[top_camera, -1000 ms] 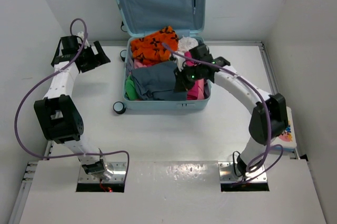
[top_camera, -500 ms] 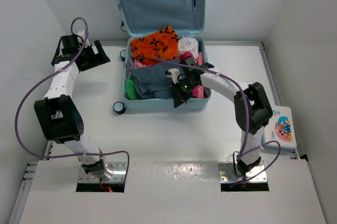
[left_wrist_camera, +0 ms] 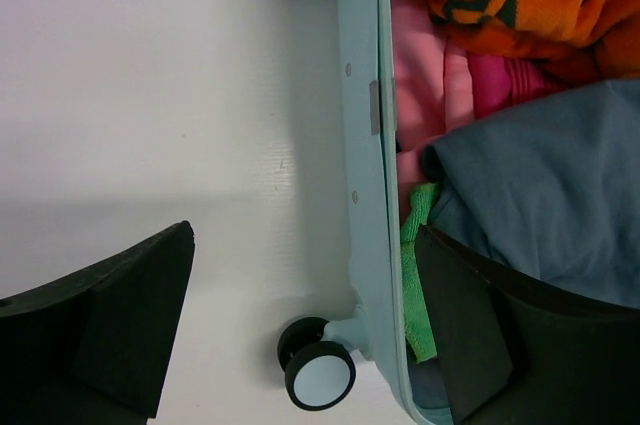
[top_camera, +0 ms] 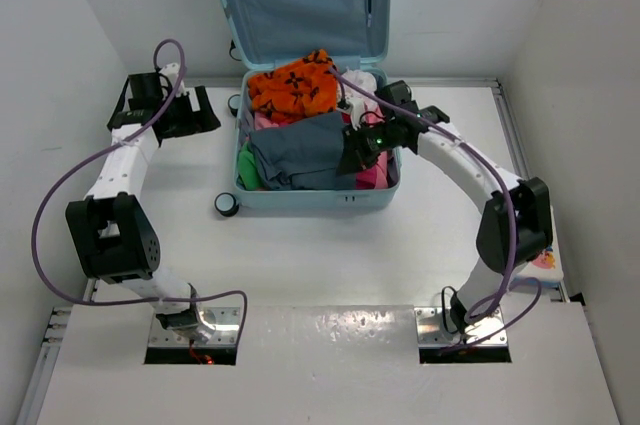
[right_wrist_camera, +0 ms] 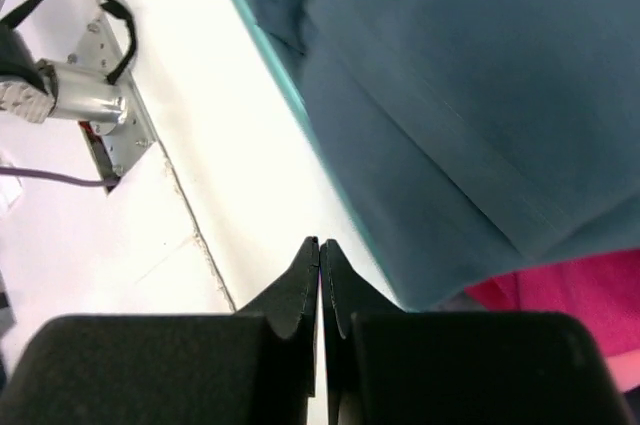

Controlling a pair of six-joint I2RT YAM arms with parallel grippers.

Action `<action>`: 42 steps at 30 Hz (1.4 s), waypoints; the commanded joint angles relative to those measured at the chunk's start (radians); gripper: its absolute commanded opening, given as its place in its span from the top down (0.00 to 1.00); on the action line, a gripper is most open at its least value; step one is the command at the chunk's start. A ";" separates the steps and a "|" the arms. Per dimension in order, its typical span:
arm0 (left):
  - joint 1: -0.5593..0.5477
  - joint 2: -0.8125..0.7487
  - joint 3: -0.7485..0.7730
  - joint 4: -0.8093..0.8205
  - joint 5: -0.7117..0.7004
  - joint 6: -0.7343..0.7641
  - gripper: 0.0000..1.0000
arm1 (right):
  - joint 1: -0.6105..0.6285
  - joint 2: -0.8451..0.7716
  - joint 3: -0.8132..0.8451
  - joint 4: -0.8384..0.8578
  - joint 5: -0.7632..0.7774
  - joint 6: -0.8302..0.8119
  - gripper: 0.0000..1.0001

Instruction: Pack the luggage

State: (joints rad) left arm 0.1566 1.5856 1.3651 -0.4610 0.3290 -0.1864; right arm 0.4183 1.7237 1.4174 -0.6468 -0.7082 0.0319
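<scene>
the right tool (right_wrist_camera: 319,245) is pressed together over the grey cloth (right_wrist_camera: 480,95), by the front edge of the open luggage (top_camera: 310,201) at the back of the surface (top_camera: 330,255). the left tool (left_wrist_camera: 303,245) is spread wide over the table, left of the luggage's left wall.

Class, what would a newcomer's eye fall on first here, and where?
The open aqua luggage at the table's far middle, lid raised, heaped with clothes, an orange garment at the back. The right gripper hangs shut over its right side; the left gripper is open left of it.
</scene>
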 commanded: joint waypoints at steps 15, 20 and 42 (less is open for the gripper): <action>-0.113 -0.125 -0.038 0.024 0.517 0.275 0.18 | 0.040 0.151 -0.147 0.237 0.343 -0.162 1.00; -0.221 -0.145 -0.103 -0.011 0.526 0.334 0.49 | 0.036 0.163 -0.124 0.291 0.385 -0.132 1.00; -0.445 -0.160 -0.097 0.155 0.156 0.269 0.14 | -0.120 -0.309 -0.110 -0.054 0.415 0.094 0.47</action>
State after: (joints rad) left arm -0.2893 1.5646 1.1835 -0.4713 0.4866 0.1001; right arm 0.3714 1.5826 1.2812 -0.6209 -0.3420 0.0330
